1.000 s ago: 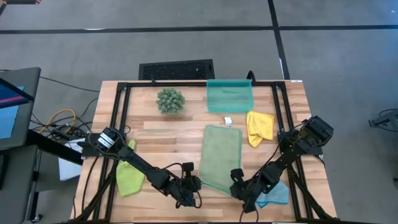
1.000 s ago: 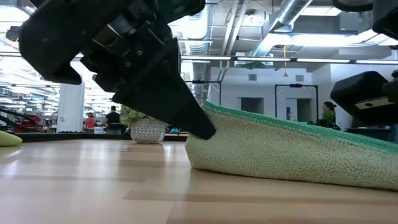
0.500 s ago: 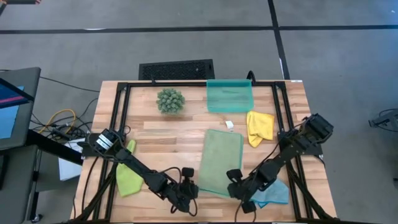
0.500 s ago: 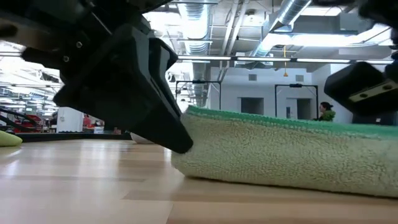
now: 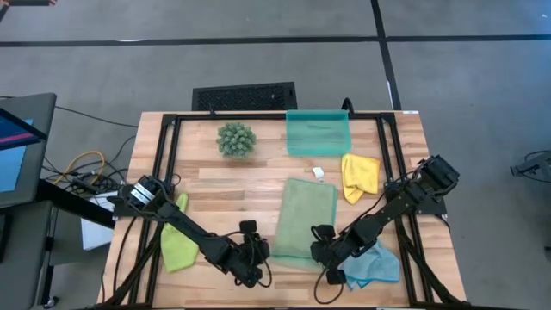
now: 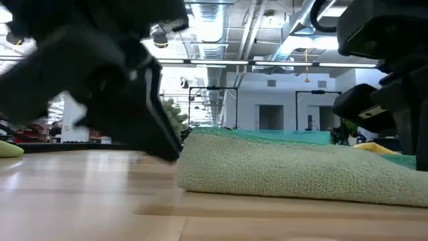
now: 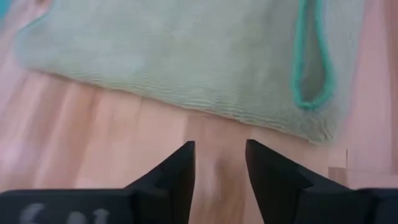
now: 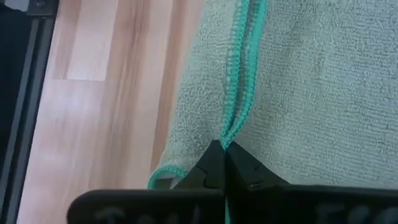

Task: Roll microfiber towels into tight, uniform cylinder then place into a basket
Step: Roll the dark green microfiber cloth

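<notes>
Risk 1: near hem could slip from R gripper (image 8: 222, 163). Fingers pinched tight together on sage towel (image 5: 306, 220) at the doubled teal hem; thin bite on soft pile, so any tug sideways may free it and flatten the fold.

Risk 2: lopsided roll. L gripper (image 7: 219, 167) off the cloth, fingers apart, bare wood between them, tips just short of towel edge. Only one corner held, so if R moves alone, the fold likely skews and the cylinder comes out tapered, not uniform.

Risk 3: L fingers may scrape the table (image 5: 224, 185) or shove the edge instead of getting under it; edge lies flat on wood, little to grab.

Risk 4: blue towel (image 5: 380, 265) lies under R arm, partly covered; could get dragged along.

Look of sage towel: mid-table toward the near edge, between both grippers, long axis running away from them. Near end doubled over into a thick, soft lip w/ fuzzy loop pile, teal stitched border, small hang loop at one corner. Not yet a cylinder; far part flat.

Others: yellow towel (image 5: 360, 176) crumpled beside R arm, lime towel (image 5: 178, 241) under L arm, basket (image 5: 318, 133) at far edge holding no towel yet.
</notes>
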### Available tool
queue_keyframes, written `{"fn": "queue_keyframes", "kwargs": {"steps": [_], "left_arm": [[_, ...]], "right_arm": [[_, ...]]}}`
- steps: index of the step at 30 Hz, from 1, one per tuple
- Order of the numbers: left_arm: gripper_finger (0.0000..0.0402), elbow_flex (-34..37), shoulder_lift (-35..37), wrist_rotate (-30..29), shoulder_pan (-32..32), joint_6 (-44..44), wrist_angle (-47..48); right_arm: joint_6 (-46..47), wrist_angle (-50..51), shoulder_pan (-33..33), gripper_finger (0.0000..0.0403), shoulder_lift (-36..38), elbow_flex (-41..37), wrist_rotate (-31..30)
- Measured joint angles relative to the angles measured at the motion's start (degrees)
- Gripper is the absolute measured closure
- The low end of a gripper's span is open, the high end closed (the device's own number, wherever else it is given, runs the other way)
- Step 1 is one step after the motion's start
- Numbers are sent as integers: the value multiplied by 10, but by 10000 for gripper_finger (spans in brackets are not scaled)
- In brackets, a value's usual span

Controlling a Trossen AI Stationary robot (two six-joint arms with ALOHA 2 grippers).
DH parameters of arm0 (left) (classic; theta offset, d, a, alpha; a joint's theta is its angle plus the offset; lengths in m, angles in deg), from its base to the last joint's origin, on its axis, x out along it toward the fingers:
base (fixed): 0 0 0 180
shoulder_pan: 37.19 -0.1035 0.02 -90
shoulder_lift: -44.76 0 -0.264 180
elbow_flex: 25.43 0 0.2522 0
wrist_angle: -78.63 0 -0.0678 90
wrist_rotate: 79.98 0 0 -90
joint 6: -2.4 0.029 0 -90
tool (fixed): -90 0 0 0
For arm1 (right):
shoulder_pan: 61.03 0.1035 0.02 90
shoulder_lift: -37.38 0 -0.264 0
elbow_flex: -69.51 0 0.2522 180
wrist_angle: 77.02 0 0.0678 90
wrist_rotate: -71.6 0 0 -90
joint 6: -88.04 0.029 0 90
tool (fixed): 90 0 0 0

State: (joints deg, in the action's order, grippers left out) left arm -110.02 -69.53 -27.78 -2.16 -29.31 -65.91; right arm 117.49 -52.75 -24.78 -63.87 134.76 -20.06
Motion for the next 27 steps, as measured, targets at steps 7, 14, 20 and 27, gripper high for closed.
{"fn": "queue_keyframes", "kwargs": {"steps": [7,14,20,27], "left_arm": [[304,0,47,-14,24,49,-40],[353,0,14,18,6,133,-168],[386,0,-22,104,-35,128,-182],[400,0,-35,133,-48,97,-146]], "right_arm": [[54,32,1,384,0,0,9],[56,32,1,387,0,0,9],[56,30,1,384,0,0,9],[52,30,5,384,0,0,10]]}}
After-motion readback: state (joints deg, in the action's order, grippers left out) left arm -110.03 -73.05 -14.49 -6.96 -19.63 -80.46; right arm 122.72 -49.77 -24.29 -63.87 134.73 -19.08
